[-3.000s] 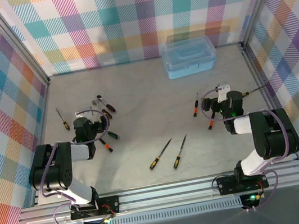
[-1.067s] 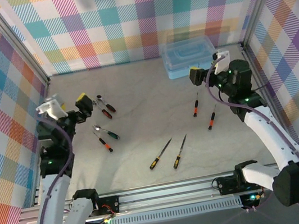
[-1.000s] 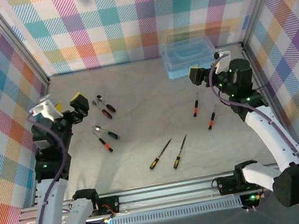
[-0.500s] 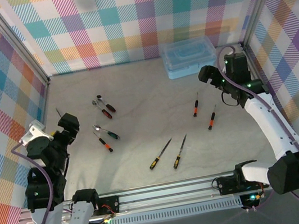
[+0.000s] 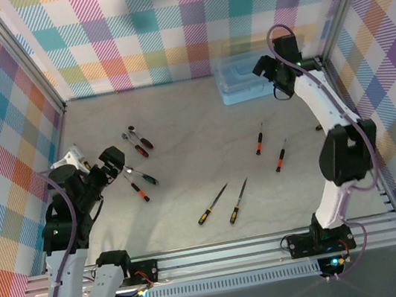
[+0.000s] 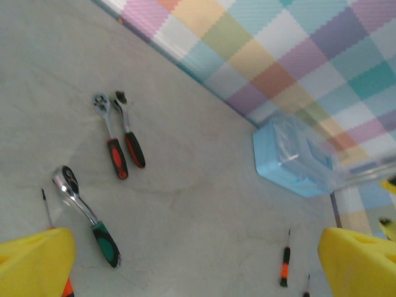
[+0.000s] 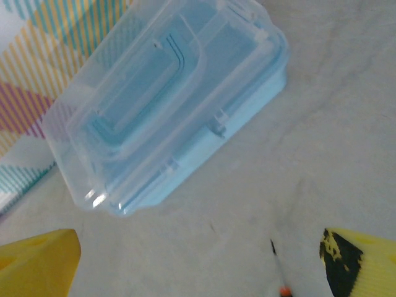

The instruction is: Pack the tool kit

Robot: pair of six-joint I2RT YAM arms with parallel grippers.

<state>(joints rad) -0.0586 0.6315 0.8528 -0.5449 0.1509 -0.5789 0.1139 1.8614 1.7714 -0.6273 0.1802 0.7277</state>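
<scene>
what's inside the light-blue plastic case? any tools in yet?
The small light-blue translucent plastic case has its clear lid shut. Through it only blue moulded plastic shows, no tool shapes; the blurry plastic hides the bottom, so unconfirmed.

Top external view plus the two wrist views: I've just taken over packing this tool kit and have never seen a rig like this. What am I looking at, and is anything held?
The top external view looks down from above and behind two robot arms bolted at the near edge of the table. Each wrist view looks out between that arm's own yellow fingers.

The left gripper is open at the left side, near the ratchet wrenches. The right gripper is open too, reaching over the light-blue case at the back. The case's clear lid looks shut.

Several screwdrivers lie loose on the middle of the table. Neither gripper holds anything, and nothing looks packed yet.
</scene>
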